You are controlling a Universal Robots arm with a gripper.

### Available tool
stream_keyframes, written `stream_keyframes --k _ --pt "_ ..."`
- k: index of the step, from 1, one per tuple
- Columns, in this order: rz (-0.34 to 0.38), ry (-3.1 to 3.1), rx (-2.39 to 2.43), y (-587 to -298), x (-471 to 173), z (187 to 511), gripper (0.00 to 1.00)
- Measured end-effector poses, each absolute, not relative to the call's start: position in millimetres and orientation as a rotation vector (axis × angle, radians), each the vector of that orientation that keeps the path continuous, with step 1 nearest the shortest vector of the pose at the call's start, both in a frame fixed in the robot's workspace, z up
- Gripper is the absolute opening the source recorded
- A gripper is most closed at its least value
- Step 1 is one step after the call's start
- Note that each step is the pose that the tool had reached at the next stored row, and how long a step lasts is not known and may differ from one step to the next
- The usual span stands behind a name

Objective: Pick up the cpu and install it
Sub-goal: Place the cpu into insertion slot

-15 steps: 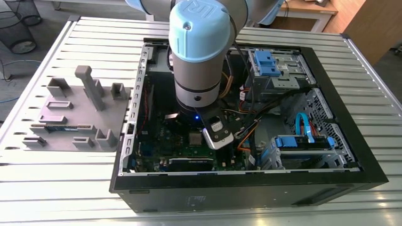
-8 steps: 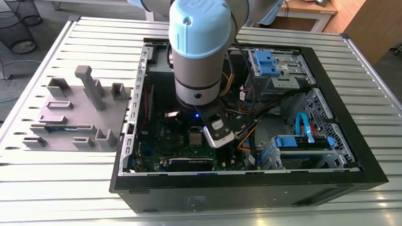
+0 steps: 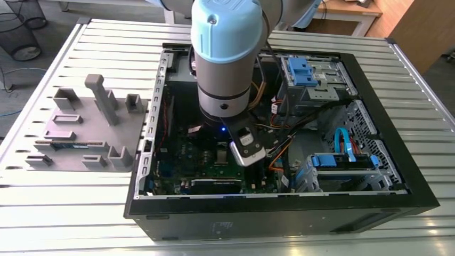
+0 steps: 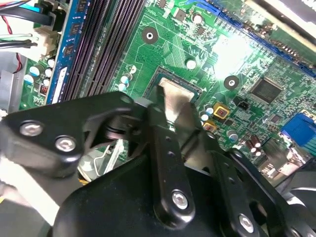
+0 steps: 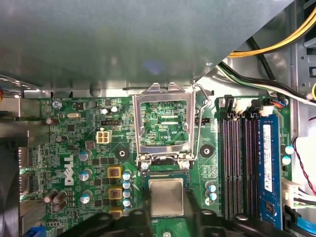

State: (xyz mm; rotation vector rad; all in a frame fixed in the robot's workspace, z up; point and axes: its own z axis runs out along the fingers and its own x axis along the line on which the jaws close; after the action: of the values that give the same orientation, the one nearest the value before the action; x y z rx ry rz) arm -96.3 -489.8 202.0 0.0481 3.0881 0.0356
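Observation:
The cpu [image 5: 166,197], a small square chip with a silver-grey top, sits between my gripper's [image 5: 167,211] black fingers [image 5: 140,217], which are partly open. It is right at the socket [image 5: 165,174] of the green board [image 5: 98,163], and I cannot tell whether it touches. The socket's metal frame [image 5: 164,123] is flipped open beside it. In the second wrist view the cpu [image 4: 173,101] shows as a tilted silver plate at the socket, below the gripper's fingertips. In the exterior view the gripper [image 3: 244,159] reaches down into the open computer case [image 3: 398,160].
Black memory slots [image 5: 237,163] and a blue memory module [image 5: 266,158] lie beside the socket. Yellow and white cables [image 5: 266,44] run along the case wall. Blue drive cages [image 3: 341,162] fill the exterior view's right side. A grey moulded tray [image 3: 92,128] holding a green memory stick [image 3: 67,144] lies outside the case.

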Motion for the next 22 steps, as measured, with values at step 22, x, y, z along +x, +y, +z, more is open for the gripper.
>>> stream_keyframes --k 22 --pt "0.034 3.088 0.076 -489.9 -96.3 198.3 0.11"
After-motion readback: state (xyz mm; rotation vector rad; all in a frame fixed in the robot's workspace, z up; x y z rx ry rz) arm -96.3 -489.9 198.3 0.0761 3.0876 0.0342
